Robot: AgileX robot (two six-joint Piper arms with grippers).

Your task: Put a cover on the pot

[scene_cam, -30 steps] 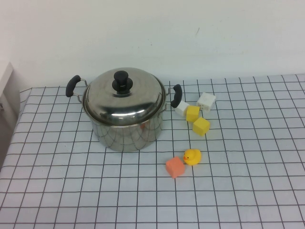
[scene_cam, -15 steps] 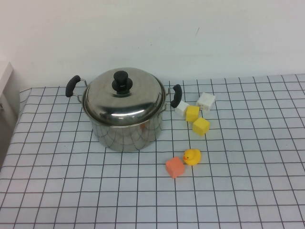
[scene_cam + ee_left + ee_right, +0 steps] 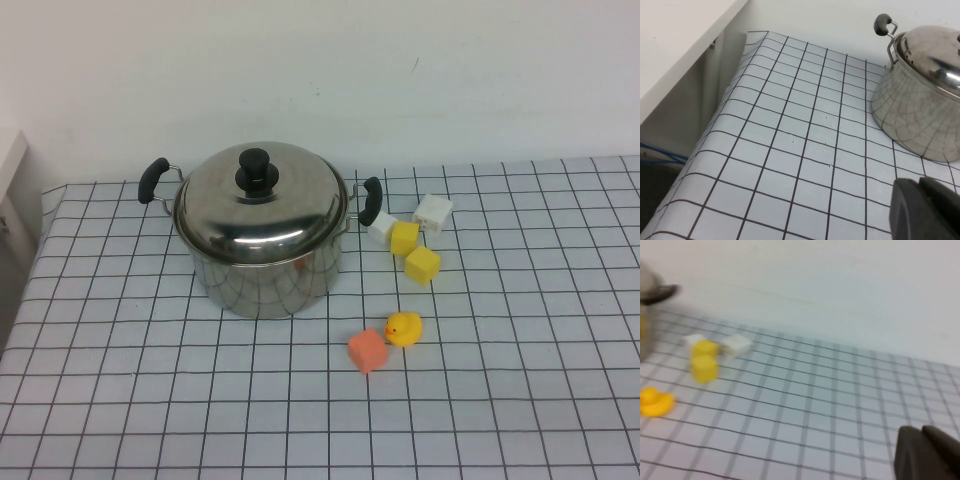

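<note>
Lid [image 3: 260, 203] sits seated on pot [image 3: 262, 268] already, upper-left-centre of the high view, knob [image 3: 254, 171] up and rim looking even all round, so the cover job reads as done; the step in hand looks like just backing off clean w/o bumping anything. Neither arm shows in the high view. Left gripper [image 3: 925, 207] is only a dark bit at lower right of its wrist frame, apart from the pot wall, on the bare grid cloth [image 3: 800, 150] side; it's closed. Right gripper [image 3: 926, 452] likewise a dark blur at lower right of its frame, well apart from duck [image 3: 656, 401] and yellow blocks [image 3: 704, 360]; it's closed too. Best approach, imo: keep both arms low-speed, clear of the handles [image 3: 153, 179], and leave the lid alone, since a nudge could tilt it.
</note>
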